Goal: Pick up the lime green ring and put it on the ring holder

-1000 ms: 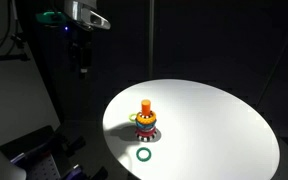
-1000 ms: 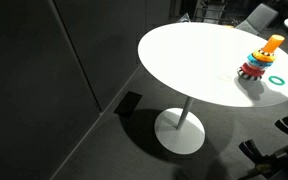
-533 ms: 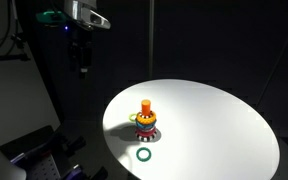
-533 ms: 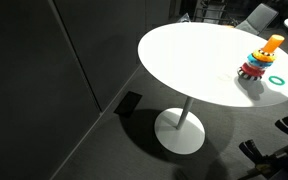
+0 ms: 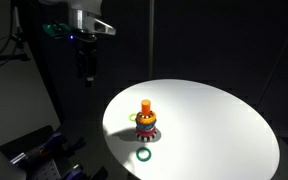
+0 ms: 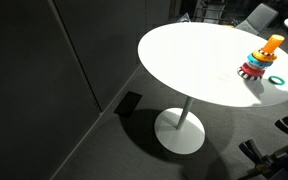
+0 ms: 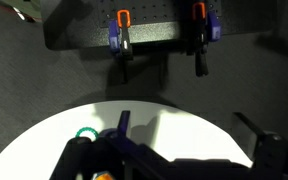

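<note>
The dark green ring (image 5: 143,154) lies flat on the round white table (image 5: 214,125), just in front of the ring holder (image 5: 146,118), a peg with an orange top and yellow and red rings. Both show in the exterior view from the side, with the ring (image 6: 276,80) beside the holder (image 6: 259,60) near the table's right edge (image 6: 184,60). My gripper (image 5: 86,72) hangs high, off the table's edge and well away from both. In the wrist view its fingers (image 7: 189,130) are spread apart and empty, and the ring (image 7: 85,133) shows at lower left.
The table stands on a white pedestal base (image 6: 180,130). A dark flat object (image 6: 129,103) lies on the floor beside it. Two orange-and-blue clamps (image 7: 121,30) (image 7: 198,25) grip a dark board beyond the table. Dark equipment stands at lower left (image 5: 29,150).
The arm and gripper have shifted slightly to the right and down. The ring and the ring holder have not moved.
</note>
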